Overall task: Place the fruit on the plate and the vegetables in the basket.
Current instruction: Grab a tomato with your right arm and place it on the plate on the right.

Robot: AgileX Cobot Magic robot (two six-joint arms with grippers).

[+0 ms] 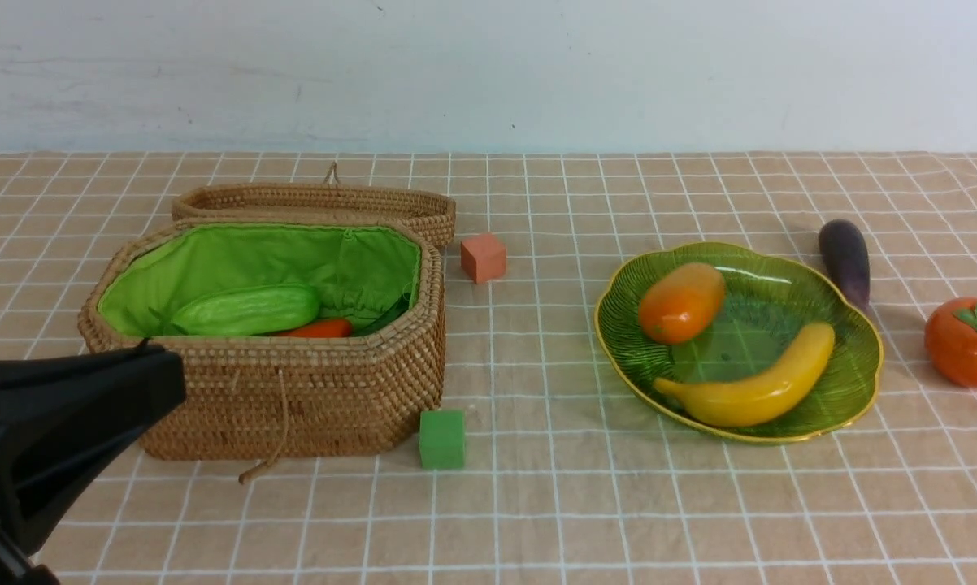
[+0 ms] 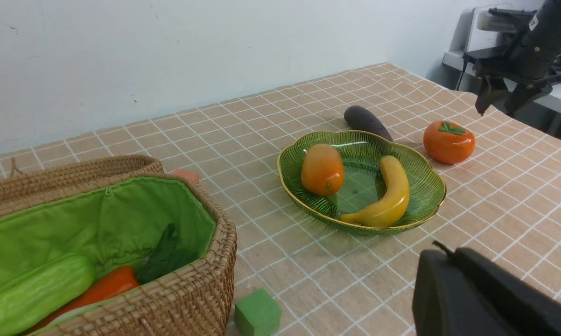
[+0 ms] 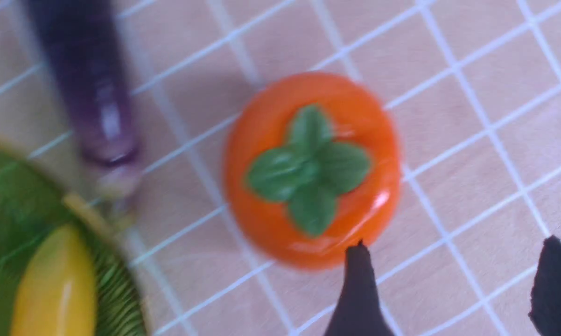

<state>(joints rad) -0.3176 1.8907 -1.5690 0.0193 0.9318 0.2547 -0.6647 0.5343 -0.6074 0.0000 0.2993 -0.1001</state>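
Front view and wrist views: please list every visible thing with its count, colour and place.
basket: one, brown wicker, green lining; left
cucumber: one, light green; in basket
carrot: one, orange-red; in basket
plate: one, green, gold rim; right
mango: one, yellow-orange; on plate
banana: one, yellow; on plate
eggplant: one, dark purple; behind plate
persimmon: one, orange-red; right of plate
orange cube: one; right of basket's rear
green cube: one; at basket's front corner
tablecloth: one, beige, white grid; under everything
left gripper: one, black, shut; front left, near basket
right gripper: one, black, open; raised near persimmon
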